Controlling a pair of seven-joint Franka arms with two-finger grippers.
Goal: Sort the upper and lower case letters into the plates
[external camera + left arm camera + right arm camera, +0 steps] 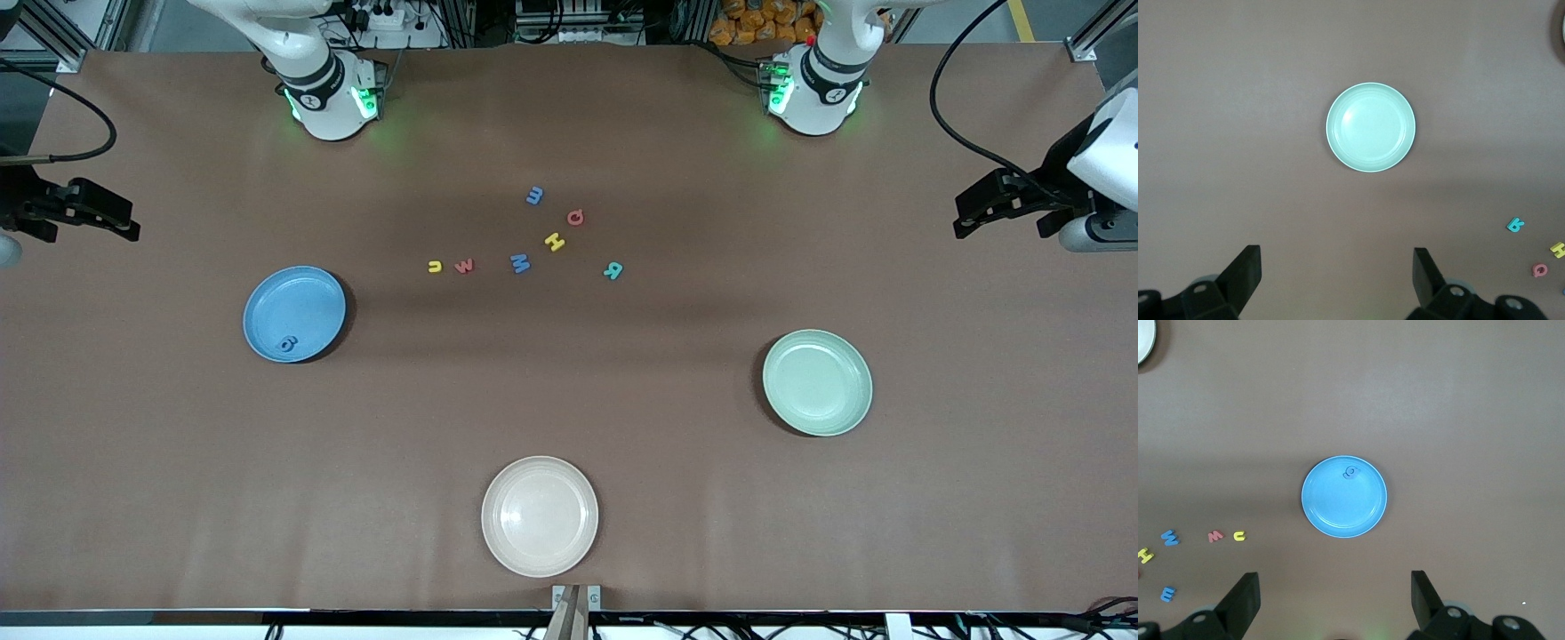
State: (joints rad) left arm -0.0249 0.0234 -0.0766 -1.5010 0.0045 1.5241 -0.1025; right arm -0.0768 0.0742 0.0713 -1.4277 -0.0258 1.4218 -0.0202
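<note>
Letters loose between plates

Both arms wait drawn back high at their own ends of the table, the left gripper and the right gripper each pointing down with fingers spread wide and nothing between them, neither one touching the table or anything on it.
</note>
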